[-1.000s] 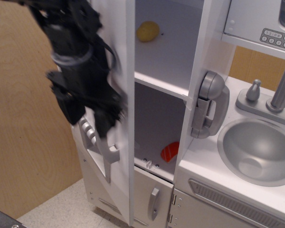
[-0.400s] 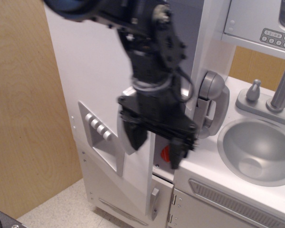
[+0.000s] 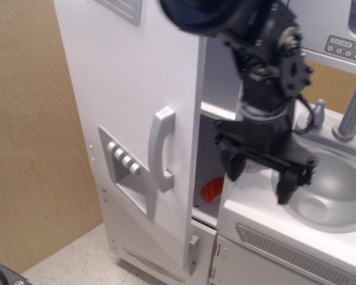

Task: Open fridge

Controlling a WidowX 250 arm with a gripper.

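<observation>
I've swung my gripper away from the fridge door to over the sink; fingers spread wide, holding nothing. The door has drifted nearly closed, only slightly ajar, so the opening needs redoing.

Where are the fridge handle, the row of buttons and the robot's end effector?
fridge handle (image 3: 161,148): main camera view, middle of the silver vertical bar on the big door.
buttons (image 3: 124,159): main camera view, middle of the row in the grey recess.
end effector (image 3: 261,175): main camera view, midway between its two black fingertips, by the sink.
</observation>
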